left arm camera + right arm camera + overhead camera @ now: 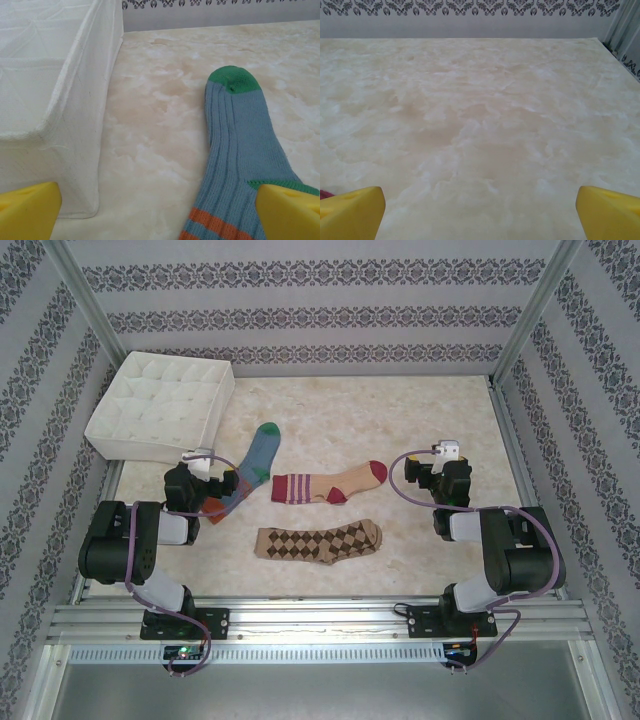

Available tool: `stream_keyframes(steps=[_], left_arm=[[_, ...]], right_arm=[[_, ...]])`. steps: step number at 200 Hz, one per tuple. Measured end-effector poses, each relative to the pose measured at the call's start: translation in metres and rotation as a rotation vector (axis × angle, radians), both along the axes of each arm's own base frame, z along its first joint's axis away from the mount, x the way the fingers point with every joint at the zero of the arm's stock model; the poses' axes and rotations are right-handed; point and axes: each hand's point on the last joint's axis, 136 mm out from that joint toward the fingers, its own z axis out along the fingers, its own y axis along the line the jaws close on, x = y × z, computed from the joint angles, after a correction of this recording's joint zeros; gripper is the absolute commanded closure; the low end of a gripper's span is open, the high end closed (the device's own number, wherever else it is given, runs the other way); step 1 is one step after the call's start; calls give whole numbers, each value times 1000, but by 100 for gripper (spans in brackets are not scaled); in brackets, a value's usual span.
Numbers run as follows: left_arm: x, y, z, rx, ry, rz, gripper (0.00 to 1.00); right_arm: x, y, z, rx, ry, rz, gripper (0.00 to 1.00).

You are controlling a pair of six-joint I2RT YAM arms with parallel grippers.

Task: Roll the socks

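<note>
**Three socks flat, both tools wide: the first roll is to be set up**

At the far left the white quilted box is seen, near the blue sock but not touching it. The left tool is held low over the cuff end of the blue sock. Its yellow fingers are spread wide and nothing is pinched between them. In the left wrist view the ribbed leg, the orange stripes and the green toe are laid out straight ahead.

No roll is begun, so the step in hand is judged to be the first grasp. It is best taken at one end of the sock, with the edge caught across its full width so that the fabric is turned over evenly and not twisted. The box wall is close on the left, so the finger on that side should be kept off it.

In the middle, the tan striped sock is laid flat with its maroon toe to the right. The argyle sock is laid nearer the arms, apart from it. Neither is rolled.

On the right, the right tool is held above bare surface, jaws wide apart and empty. It could well be brought across to pin the sock while the roll is made. Loose knit is likely to spring open if left unheld.
</note>
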Motion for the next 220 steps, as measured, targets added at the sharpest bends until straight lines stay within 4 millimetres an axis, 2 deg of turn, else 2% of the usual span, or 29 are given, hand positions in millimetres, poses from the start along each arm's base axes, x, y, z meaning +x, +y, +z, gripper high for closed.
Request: stream_keyframes(steps=[98, 117, 140, 159, 177, 200, 220], left_arm=[[1, 7, 3, -10, 2, 46, 2], [-2, 7, 15, -12, -15, 47, 4], [-2, 8, 38, -17, -24, 50, 10], [7, 5, 62, -42, -11, 41, 18], [15, -2, 82, -87, 10, 11, 28], [19, -21, 94, -163, 98, -61, 40], [13, -50, 90, -217, 210, -141, 45]], right_arm=[[-2, 0, 2, -1, 8, 1, 2], [-7, 1, 16, 1, 10, 3, 2], [-8, 8, 49, 26, -7, 8, 4], [-8, 25, 69, 20, 16, 26, 7], [-12, 57, 75, 19, 77, 86, 14], [-24, 90, 70, 81, 175, 134, 25], [-42, 115, 55, 155, 280, 149, 31]])
